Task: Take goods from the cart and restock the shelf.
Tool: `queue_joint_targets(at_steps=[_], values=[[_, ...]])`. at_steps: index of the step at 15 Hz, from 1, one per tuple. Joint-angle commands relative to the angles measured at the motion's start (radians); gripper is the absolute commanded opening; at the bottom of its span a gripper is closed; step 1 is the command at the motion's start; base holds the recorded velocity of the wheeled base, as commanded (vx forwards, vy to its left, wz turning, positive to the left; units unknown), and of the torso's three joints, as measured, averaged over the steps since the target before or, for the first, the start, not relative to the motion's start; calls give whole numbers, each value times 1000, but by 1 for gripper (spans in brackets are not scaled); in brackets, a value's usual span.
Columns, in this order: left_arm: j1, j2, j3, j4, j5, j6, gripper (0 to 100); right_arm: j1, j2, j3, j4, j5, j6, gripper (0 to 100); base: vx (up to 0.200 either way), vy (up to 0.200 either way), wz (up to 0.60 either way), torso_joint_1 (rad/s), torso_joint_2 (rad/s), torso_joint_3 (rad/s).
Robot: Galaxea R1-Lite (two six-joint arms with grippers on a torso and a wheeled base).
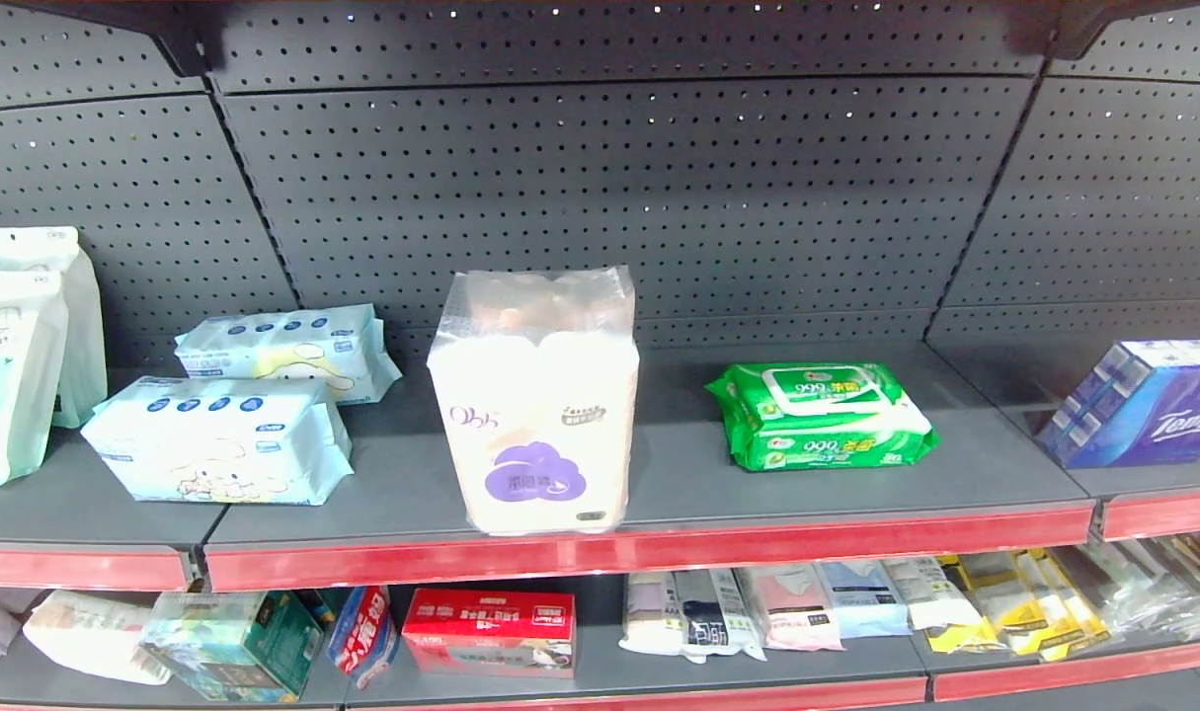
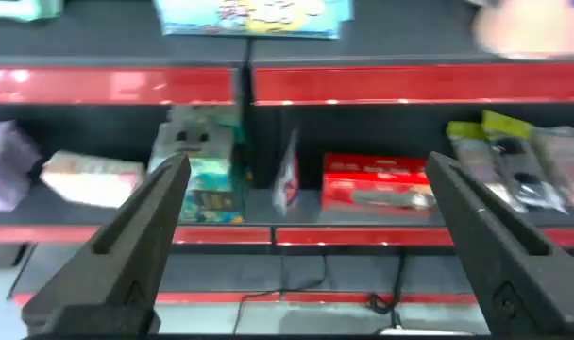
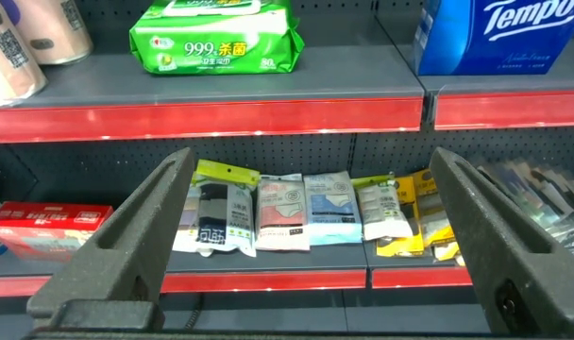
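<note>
The left gripper [image 2: 306, 170] is wide open. Its two dark fingers [image 2: 141, 231] stand well apart with nothing between them and touch no item. It faces the lower shelf [image 2: 362, 234], where a red box [image 2: 377, 181] lies beside a green box [image 2: 207, 175] and a pale wrapped pack [image 2: 91, 178].

The right gripper [image 3: 312, 161] is also wide open, empty and clear of all goods. It faces a row of flat sachet packs [image 3: 278, 212] that lie side by side on the lower shelf.

On the upper shelf [image 1: 659, 494], a toilet roll pack [image 1: 535, 405] stands upright at the front edge, near the middle of the bay. A green wipes pack [image 1: 822, 415] lies flat to its right, well apart from it. Farther right, in the next bay, a blue tissue box [image 1: 1148, 400] rests at an angle. To the left of the toilet roll pack, two pale blue tissue packs [image 1: 219, 439] lie flat, one behind the other. At the far left, two white pouches [image 1: 12, 365] stand upright, one in front of the other.

A red price strip [image 1: 649, 548] runs along the front edge of the upper shelf.
</note>
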Motion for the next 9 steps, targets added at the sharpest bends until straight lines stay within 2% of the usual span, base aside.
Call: queue_joint_targets(at_steps=[1,2,3,4,5,6,7,8,9], values=[[12,-10,12,-7,46,-33,100,1,0,0,0,1,3,100,0,0,0,0,0,0],[12,-10,12,-11,58,-94,100,0,0,0,0,0,3,100,0,0,0,0,0,0],[10,-10,10,-11,29,-100,100,1,0,0,0,1,2,100,0,0,0,0,0,0],[-16,-8,12,-10,-43,-48,100,1,0,0,0,1,2,100,0,0,0,0,0,0],[-28,-8,13,-11,-132,35,100,1,0,0,0,1,3,100,0,0,0,0,0,0],[-30,-8,13,-11,-138,41,100,1,0,0,0,1,3,100,0,0,0,0,0,0],[-56,-8,13,-24,-203,131,100,1,0,0,0,1,2,100,0,0,0,0,0,0],[-56,-11,13,-24,-197,146,100,0,0,0,0,1,0,100,0,0,0,0,0,0],[-56,-13,13,-22,-171,148,100,1,0,0,0,0,-1,100,0,0,0,0,0,0]])
